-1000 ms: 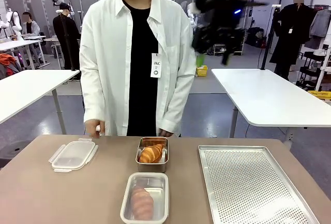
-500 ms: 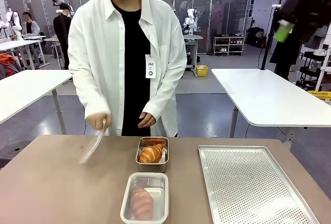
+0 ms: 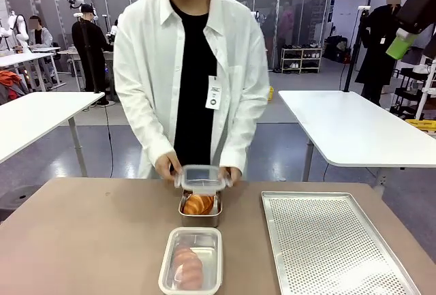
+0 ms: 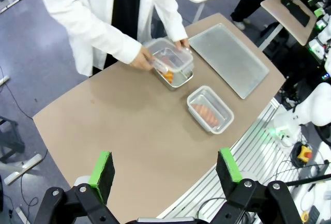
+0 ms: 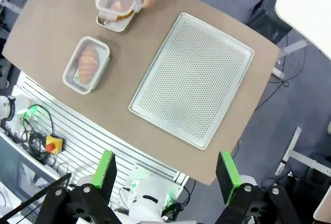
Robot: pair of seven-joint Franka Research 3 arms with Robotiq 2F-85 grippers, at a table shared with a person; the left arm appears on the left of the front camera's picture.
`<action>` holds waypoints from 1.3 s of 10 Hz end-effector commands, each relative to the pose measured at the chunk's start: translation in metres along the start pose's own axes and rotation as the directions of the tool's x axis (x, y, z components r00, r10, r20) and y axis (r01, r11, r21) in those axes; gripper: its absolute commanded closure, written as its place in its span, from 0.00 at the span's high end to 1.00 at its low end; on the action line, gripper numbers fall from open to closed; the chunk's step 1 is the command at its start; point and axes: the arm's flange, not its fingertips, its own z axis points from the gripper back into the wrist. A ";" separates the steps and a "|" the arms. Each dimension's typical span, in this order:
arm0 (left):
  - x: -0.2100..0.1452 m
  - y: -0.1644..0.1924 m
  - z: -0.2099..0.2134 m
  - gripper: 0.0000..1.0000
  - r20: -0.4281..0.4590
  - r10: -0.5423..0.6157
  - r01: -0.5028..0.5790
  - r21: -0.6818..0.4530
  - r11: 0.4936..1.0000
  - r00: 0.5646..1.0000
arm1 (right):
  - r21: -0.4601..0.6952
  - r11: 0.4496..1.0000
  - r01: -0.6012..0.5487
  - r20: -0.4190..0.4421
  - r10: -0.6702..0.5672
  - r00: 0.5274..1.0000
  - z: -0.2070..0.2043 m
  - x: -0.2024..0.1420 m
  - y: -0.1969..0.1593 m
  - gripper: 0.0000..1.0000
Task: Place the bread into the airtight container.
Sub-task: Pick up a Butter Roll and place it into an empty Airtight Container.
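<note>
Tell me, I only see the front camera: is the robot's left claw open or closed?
Observer: Open. In the left wrist view the left gripper hangs high over the table with its green pads wide apart and nothing between them.
Operator: And the other claw?
Observer: The right gripper is open too, high above the perforated tray.
Operator: Where are the person's hands on that lid?
Observer: From above, one hand grips one end of the clear lid and the other hand the opposite end, over the metal container with the croissant.
Operator: Is the nearer box covered?
Observer: From above, the nearer container already has a clear lid over its bread.
</note>
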 end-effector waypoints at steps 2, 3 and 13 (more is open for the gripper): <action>0.000 -0.001 0.000 1.00 0.002 -0.008 0.009 -0.007 1.000 1.000 | 0.008 1.000 0.001 -0.005 -0.001 1.000 0.001 0.003 -0.001 0.96; 0.000 -0.001 0.000 1.00 0.002 -0.008 0.009 -0.007 1.000 1.000 | 0.008 1.000 0.001 -0.005 -0.001 1.000 0.001 0.003 -0.001 0.96; 0.000 -0.001 0.000 1.00 0.002 -0.008 0.009 -0.007 1.000 1.000 | 0.008 1.000 0.001 -0.005 -0.001 1.000 0.001 0.003 -0.001 0.96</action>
